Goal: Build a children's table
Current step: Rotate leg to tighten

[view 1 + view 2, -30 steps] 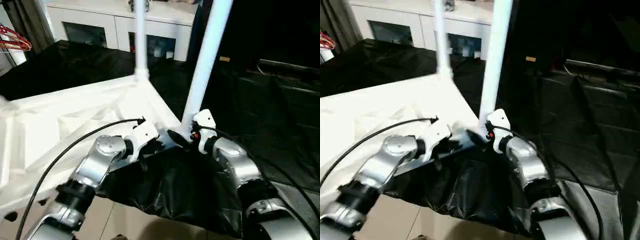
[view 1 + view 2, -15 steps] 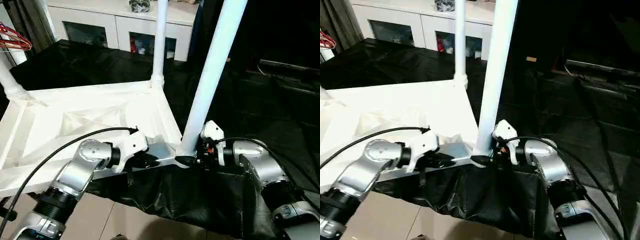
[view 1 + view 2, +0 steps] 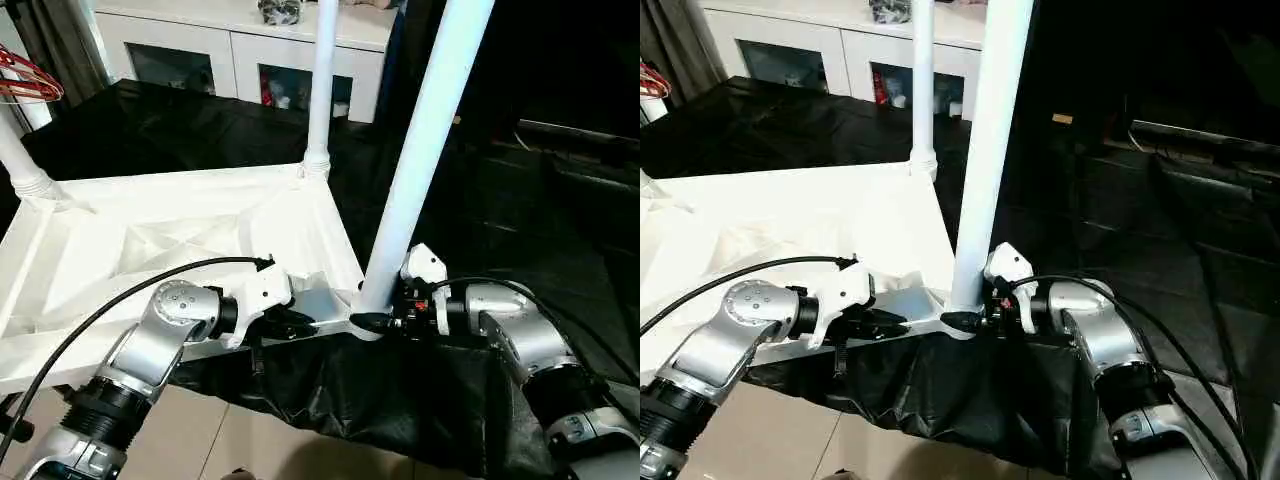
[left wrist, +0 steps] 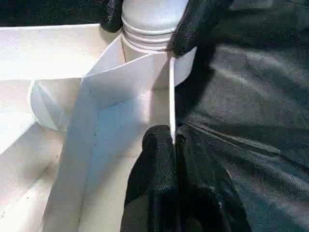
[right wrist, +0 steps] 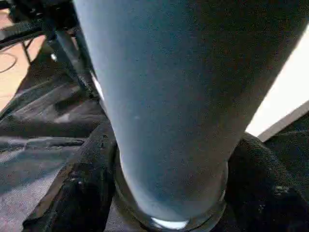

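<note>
The tabletop [image 3: 190,240] is lying upside down on a black sheet [image 3: 150,125], its ribbed underside facing up, occupying the 9 o'clock half of the head views. Three legs are seen standing upright in its corner sockets: the near leg [image 3: 425,140] at the corner closest to the robot, near picture centre; a far leg [image 3: 320,85] at 12 o'clock; and a third leg [image 3: 18,165] at the 9 o'clock edge.

The tabletop's near rim is being pinched by the left gripper [image 3: 292,322], just to the 9 o'clock side of the near leg; in the left wrist view, the two black fingers [image 4: 157,179] are seen pressed together on the thin white edge wall, so a closed grip on the tabletop is recorded.

The base of the near leg is being flanked by the right gripper [image 3: 375,322], reaching in from 3 o'clock. In the right wrist view, a black finger [image 5: 84,186] is seen on each side of the leg at the socket collar; whether the leg is actually being clamped cannot be told.

A white cabinet [image 3: 240,45] with glass doors is standing beyond the sheet at 12 o'clock. Red hangers [image 3: 28,82] are visible at 10 o'clock.
</note>
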You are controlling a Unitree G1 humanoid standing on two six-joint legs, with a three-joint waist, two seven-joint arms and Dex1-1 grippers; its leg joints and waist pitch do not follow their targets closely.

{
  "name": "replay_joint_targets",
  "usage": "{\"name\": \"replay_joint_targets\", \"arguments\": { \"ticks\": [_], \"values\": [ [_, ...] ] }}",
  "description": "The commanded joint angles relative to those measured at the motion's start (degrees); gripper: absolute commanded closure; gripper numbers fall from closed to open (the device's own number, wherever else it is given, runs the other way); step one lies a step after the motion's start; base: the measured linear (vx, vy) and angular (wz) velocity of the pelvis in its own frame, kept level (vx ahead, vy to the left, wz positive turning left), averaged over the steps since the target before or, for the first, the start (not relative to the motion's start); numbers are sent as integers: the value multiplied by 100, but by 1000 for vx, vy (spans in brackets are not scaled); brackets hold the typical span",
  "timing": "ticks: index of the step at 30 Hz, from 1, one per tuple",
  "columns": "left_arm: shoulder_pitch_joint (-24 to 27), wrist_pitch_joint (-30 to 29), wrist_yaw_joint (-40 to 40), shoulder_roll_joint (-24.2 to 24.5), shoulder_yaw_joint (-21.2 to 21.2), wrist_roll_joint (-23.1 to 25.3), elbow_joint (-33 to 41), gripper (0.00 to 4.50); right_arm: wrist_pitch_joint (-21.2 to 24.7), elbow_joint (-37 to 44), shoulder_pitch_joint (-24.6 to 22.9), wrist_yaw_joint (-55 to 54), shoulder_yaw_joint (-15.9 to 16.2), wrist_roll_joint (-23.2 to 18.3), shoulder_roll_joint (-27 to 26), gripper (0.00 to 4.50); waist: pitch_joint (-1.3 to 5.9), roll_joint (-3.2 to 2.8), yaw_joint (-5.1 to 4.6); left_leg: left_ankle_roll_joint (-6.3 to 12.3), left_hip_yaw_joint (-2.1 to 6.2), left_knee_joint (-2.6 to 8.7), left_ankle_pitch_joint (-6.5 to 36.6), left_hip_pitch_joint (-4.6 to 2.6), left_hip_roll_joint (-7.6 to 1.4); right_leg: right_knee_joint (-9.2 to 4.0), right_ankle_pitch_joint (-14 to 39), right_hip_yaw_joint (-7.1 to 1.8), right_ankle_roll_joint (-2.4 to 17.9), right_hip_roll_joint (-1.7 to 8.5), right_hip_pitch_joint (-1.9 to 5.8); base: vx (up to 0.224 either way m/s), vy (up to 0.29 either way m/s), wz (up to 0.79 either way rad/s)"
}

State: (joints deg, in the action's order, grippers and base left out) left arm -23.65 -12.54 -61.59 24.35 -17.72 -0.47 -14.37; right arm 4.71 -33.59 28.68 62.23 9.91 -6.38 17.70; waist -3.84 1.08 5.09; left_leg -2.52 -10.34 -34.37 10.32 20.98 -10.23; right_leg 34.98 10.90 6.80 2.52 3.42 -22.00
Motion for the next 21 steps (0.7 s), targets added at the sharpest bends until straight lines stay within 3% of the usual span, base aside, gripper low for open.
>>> {"name": "replay_joint_targets", "arguments": {
  "ticks": [1, 2, 3, 5, 8, 10, 11, 12, 16, 18, 21],
  "values": [
    [-291, 22, 532, -325, 55, 56, -139, 450, 70, -249, 40, -766, -26, 120, -334, 179, 371, 14, -40, 188, 150, 404, 1136, -90, -382, -533, 1952, -437, 858, 617, 214, 0, 0, 0],
    [-449, -19, 895, -518, 85, 178, -371, 450, -3, -537, 143, -1594, -116, 300, -616, 179, 378, 15, -31, 140, 166, 407, 1197, -99, -381, -548, 2066, -431, 829, 642, 235, 0, 0, 0],
    [-596, -96, 1213, -699, 107, 278, -572, 450, 3, -749, 241, -2323, -227, 385, -903, 180, 364, 19, -61, -17, 177, 410, 1390, -141, -378, -595, 2425, -415, 740, 655, 207, 0, 0, 0],
    [-678, -137, 1374, -808, 115, 319, -673, 450, 21, -818, 295, -2719, -311, 378, -1095, 180, 370, 17, -85, -46, 194, 419, 1457, -123, -377, -593, 2532, -410, 690, 666, 229, 0, 0, 0],
    [-838, -225, 1724, -1036, 130, 403, -872, 450, 115, -930, 416, -3485, -523, 289, -1515, 180, 393, 0, -84, -10, 190, 418, 1328, -113, -380, -582, 2299, -443, 666, 675, 223, 0, 0, 0],
    [-953, -260, 2013, -1231, 115, 474, -1041, 450, 57, -1045, 521, -4037, -662, 230, -1872, 180, 402, -18, -88, -22, 181, 430, 1242, -120, -401, -534, 1890, -457, 783, 656, 204, 0, 0, 0],
    [-980, -240, 2072, -1282, 103, 502, -1099, 450, -5, -1092, 547, -4126, -688, 240, -1959, 180, 413, -22, -84, -30, 177, 427, 1224, -126, -403, -521, 1790, -460, 812, 658, 205, 0, 0, 0],
    [-992, -220, 2109, -1353, 86, 515, -1126, 450, -110, -1080, 536, -4164, -699, 251, -2052, 110, 428, -3, -62, -20, 164, 422, 1121, -117, -407, -485, 1469, -469, 873, 659, 222, 0, 0, 0],
    [-989, -160, 2043, -1416, 82, 489, -1130, 450, -151, -984, 480, -3954, -701, 187, -2123, 108, 429, 4, -29, 124, 146, 417, 905, -85, -398, -449, 1162, -478, 917, 672, 253, 0, 0, 0],
    [-904, -68, 1868, -1354, 62, 450, -1014, 450, -230, -814, 411, -3742, -563, 285, -1931, 63, 420, 3, -23, 139, 145, 418, 913, -80, -395, -459, 1232, -472, 892, 672, 259, 0, 0, 0],
    [-837, 11, 1735, -1274, 60, 409, -948, 450, -238, -707, 390, -3531, -522, 295, -1771, 58, 407, 5, -24, 133, 152, 424, 1032, -82, -396, -494, 1500, -465, 828, 673, 259, 0, 0, 0]
  ]
}}
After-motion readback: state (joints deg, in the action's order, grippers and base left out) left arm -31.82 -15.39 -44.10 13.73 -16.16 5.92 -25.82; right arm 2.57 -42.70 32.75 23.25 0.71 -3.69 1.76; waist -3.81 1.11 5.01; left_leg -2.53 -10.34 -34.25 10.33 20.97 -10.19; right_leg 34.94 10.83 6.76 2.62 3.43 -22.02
